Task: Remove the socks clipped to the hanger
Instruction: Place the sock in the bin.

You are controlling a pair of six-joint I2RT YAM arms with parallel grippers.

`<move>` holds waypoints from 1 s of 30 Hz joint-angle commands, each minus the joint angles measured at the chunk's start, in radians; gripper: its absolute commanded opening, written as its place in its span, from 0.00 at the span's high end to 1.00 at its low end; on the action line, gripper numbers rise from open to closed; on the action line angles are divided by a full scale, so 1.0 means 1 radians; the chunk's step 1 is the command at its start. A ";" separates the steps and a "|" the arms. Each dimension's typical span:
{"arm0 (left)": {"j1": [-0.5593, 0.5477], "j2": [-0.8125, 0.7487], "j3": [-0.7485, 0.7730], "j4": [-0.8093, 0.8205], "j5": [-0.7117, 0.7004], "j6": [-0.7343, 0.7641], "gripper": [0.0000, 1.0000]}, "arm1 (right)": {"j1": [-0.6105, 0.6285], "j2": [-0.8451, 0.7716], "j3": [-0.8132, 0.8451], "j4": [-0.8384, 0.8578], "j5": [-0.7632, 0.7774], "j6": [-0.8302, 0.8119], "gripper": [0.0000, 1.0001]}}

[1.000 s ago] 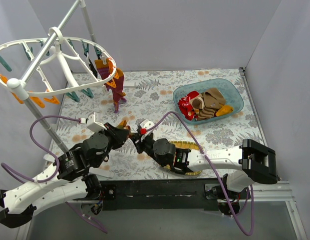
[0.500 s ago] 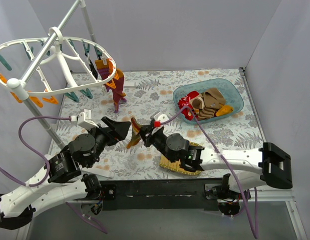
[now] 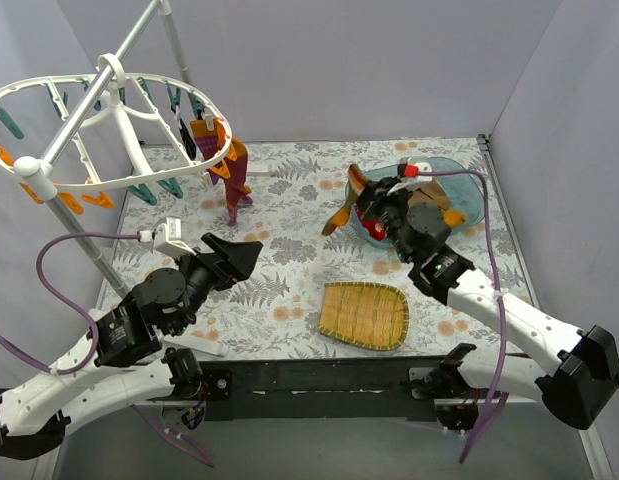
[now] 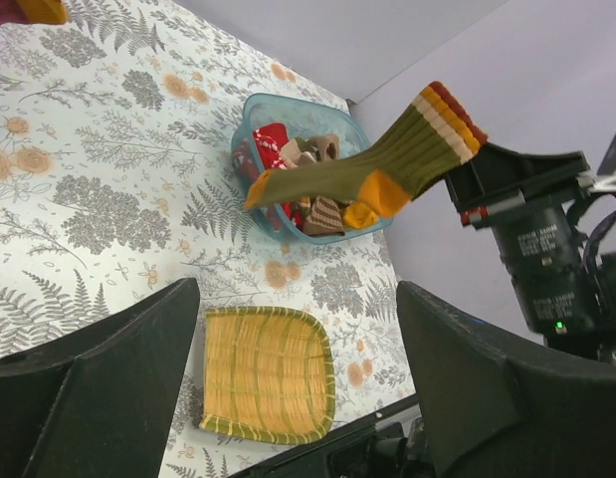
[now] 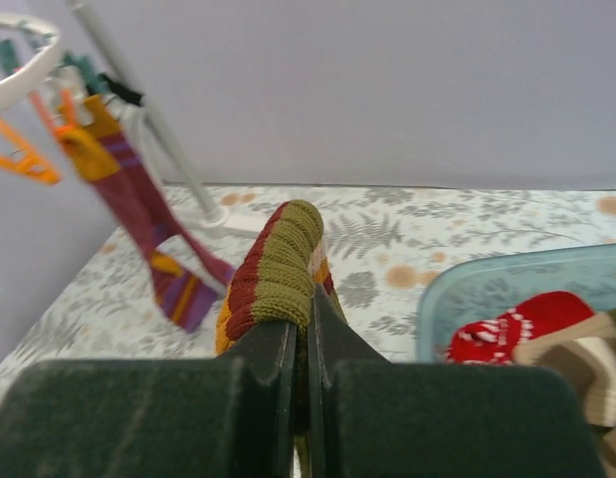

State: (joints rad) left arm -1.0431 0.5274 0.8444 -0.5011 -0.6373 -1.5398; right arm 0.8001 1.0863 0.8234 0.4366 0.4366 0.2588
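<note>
My right gripper [image 3: 367, 200] [image 5: 306, 321] is shut on the cuff of an olive sock [image 3: 341, 208] [image 4: 387, 169] [image 5: 280, 267] with red and orange stripes. The sock hangs in the air beside the near left rim of a blue tub [image 3: 471, 200]. Lower left over the table, my left gripper [image 3: 241, 252] [image 4: 298, 289] is open with nothing between its fingers. The white oval hanger [image 3: 34, 88] hangs at the far left. A maroon, purple and orange sock [image 3: 235, 172] [image 5: 138, 209] is clipped to its right rim.
The blue tub [image 4: 250, 115] [image 5: 487, 289] holds red, brown and orange socks. A woven yellow tray [image 3: 364, 315] [image 4: 268, 373] lies near the front edge. The grey pole stand [image 3: 81, 238] slants across the left side. Orange and teal clips dangle from the hanger.
My left gripper opened and let go of the olive sock. My right gripper carried the sock from the table's middle back and right to the tub, uncovering the woven tray.
</note>
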 commanded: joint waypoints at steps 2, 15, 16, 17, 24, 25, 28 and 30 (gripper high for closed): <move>0.000 0.036 -0.010 0.042 0.042 0.024 0.20 | -0.247 0.003 0.082 -0.019 -0.145 0.054 0.99; 0.000 0.098 -0.010 0.087 0.087 0.049 0.19 | -0.752 0.112 0.068 0.134 -0.430 0.088 0.99; 0.000 0.105 0.004 0.085 0.088 0.055 0.19 | -0.774 0.121 0.066 0.142 -0.465 0.088 0.99; 0.000 0.112 0.010 0.081 0.088 0.059 0.19 | -0.789 0.129 0.069 0.142 -0.467 0.083 0.99; 0.000 0.144 0.032 0.095 0.080 0.084 0.18 | -0.820 0.198 0.076 0.136 -0.530 0.046 0.99; 0.000 0.144 0.028 0.099 0.082 0.083 0.18 | -0.814 0.211 0.069 0.128 -0.532 0.045 0.99; 0.000 0.144 0.021 0.105 0.093 0.076 0.18 | -0.765 0.291 0.066 0.103 -0.555 0.030 0.99; 0.000 0.143 0.019 0.107 0.100 0.073 0.18 | -0.708 0.367 0.069 0.073 -0.527 0.007 0.99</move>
State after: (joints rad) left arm -1.0431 0.6769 0.8410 -0.4141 -0.5549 -1.4803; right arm 0.0051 1.3437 0.8860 0.5114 -0.0689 0.3077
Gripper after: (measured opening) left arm 0.818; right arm 0.045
